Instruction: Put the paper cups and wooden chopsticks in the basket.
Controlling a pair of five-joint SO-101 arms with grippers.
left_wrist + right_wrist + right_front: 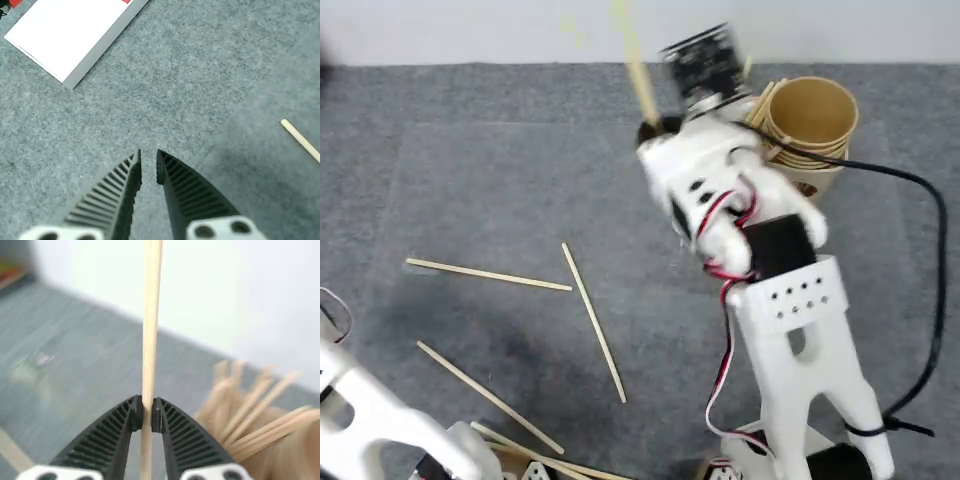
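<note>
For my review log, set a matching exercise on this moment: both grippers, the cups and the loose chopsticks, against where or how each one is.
Things:
1. right gripper
2. left gripper
3. paper cups
4. loose chopsticks

States:
A. lying flat on the grey mat
B. shut on a single chopstick
C. stacked, on the far side of the mat
D. holding nothing, above bare mat

Pairs: 1-B, 2-D, 3-C, 4-A
</note>
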